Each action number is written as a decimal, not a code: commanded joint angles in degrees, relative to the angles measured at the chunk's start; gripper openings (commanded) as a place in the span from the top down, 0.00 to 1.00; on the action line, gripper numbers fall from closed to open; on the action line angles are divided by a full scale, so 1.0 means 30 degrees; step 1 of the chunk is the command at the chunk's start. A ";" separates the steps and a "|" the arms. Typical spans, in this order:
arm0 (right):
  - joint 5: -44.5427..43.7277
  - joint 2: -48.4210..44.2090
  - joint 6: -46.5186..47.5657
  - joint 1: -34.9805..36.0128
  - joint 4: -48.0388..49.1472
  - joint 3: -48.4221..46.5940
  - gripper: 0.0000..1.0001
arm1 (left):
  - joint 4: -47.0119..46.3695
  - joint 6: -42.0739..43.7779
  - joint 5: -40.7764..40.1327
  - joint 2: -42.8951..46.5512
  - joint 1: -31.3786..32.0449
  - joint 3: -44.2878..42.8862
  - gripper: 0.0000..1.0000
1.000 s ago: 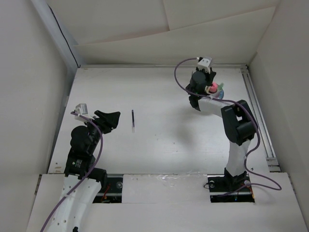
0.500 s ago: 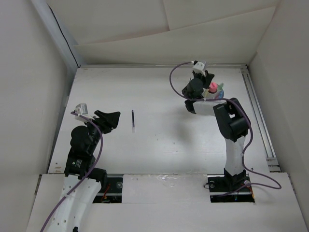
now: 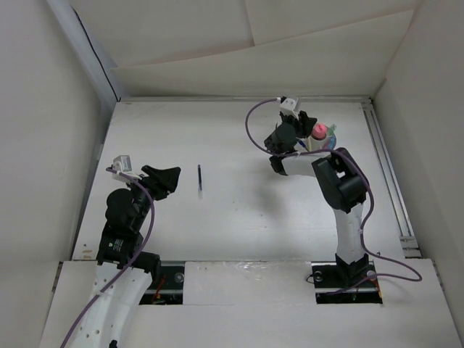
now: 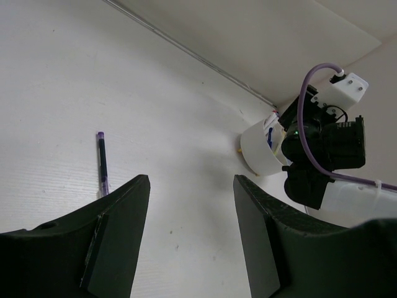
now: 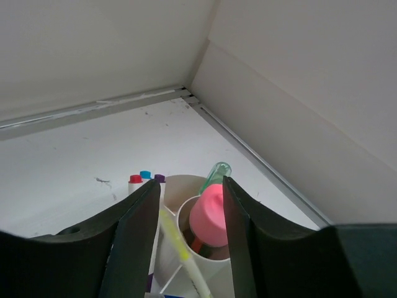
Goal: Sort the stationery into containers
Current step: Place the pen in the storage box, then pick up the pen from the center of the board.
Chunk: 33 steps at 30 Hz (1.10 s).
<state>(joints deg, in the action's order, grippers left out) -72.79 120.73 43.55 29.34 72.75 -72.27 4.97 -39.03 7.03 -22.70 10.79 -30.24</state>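
The round white cup stands at the back right. In the right wrist view the cup holds a yellow pen, a pink rounded piece, a green marker and markers with red, blue and purple caps. My right gripper is open just above the cup's left side, and its jaws straddle the cup and hold nothing. A thin black pen lies flat on the table left of centre and also shows in the left wrist view. My left gripper is open and empty, left of that pen.
White walls close in the table at the left, back and right. A metal rail runs along the right edge, close behind the cup. The right arm's elbow stands between the cup and the table's front.
The right wrist has swung left and slightly towards the front. The left arm and the black pen have not moved.
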 commanded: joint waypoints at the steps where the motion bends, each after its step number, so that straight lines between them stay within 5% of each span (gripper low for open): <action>1: -0.0432 -0.1334 0.0044 0.0531 0.2089 -0.0312 0.49 | -0.1072 0.0059 0.0148 -0.0022 0.0037 0.0148 0.47; 11: -0.0811 -0.2652 0.0044 0.2756 0.0595 -0.0871 0.42 | -0.0896 0.0059 0.0148 0.0154 0.0037 0.0148 0.47; 17: -0.0757 -0.3528 -0.3141 0.4981 -0.3703 -0.0871 0.41 | -0.0546 0.0059 -0.0028 0.0154 0.0037 -0.0028 0.47; 20: 0.1142 -0.4175 -0.9282 0.6388 -1.1424 -0.1364 0.57 | -0.0544 0.0059 -0.0028 0.0330 0.0037 -0.0231 0.47; 21: 0.3383 -0.4642 -1.3304 0.6855 -1.5798 -0.1601 0.71 | -0.0341 0.0059 -0.0202 0.0330 0.0037 -0.0233 0.47; 22: 0.3405 -0.4879 -1.5201 0.6860 -1.7698 -0.1835 0.78 | -0.0339 0.0059 -0.0204 0.0330 0.0037 -0.0233 0.47; 26: 1.2641 -0.5233 -1.9229 0.7529 -2.0966 -0.2014 0.99 | 0.0042 0.0059 -0.0407 0.0506 0.0037 -0.0612 0.47; 29: 1.4210 -0.4064 -2.0256 0.8176 -2.2863 -0.2889 0.94 | 0.0508 0.0059 -0.0409 0.0855 0.0037 -0.0817 0.47; 33: 1.6318 -0.1722 -2.1226 0.8383 -2.5564 -0.5495 0.61 | 0.0891 0.0059 -0.0409 0.1060 0.0037 -0.0995 0.47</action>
<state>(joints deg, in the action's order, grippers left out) -33.91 111.85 -13.32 53.80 6.59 -83.92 7.84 -39.00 6.00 -20.60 10.79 -30.39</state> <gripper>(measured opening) 0.352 0.530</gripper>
